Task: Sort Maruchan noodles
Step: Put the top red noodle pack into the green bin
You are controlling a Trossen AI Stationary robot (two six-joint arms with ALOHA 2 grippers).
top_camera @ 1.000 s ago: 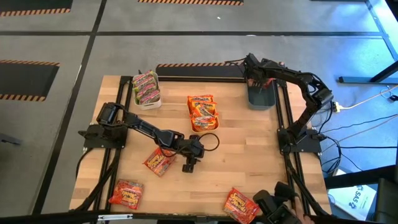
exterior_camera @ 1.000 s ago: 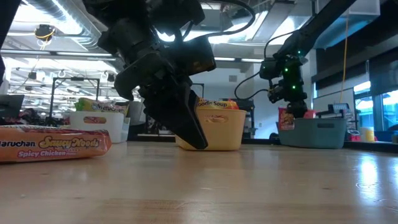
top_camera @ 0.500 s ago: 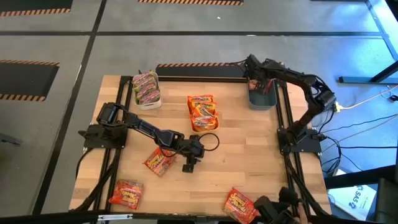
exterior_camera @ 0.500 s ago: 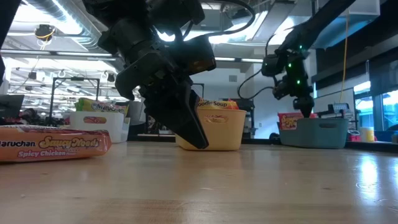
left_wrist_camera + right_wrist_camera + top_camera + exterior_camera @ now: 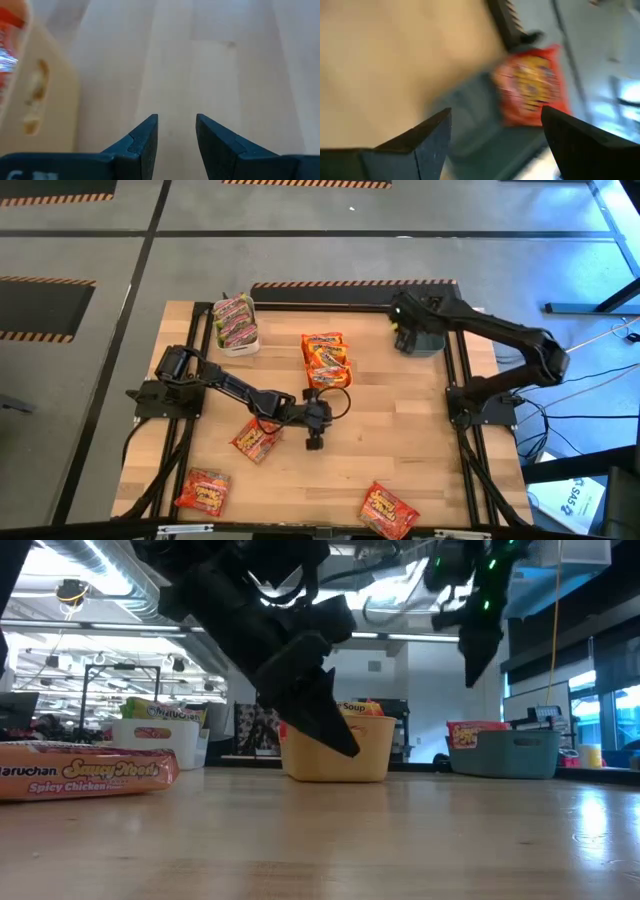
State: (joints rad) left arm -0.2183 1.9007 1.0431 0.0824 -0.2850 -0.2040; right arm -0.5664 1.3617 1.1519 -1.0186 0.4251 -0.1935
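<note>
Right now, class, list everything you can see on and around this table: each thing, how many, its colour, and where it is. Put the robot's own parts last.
White bin: one, white, far left of the table, holding green-pink noodle packets.
Yellow bin: one, pale yellow, middle of the far half, holding orange noodle packets.
Blue bin: one, grey-blue, far right corner, with a red noodle packet in it.
Loose red packets: three, red-orange; one by the left arm, one at the near left corner, one at the near edge right of centre.
Table: one, light wood.
Left claw: dark, open and empty, low over the table's middle.
Right claw: dark, open and empty, beside the blue bin.
</note>
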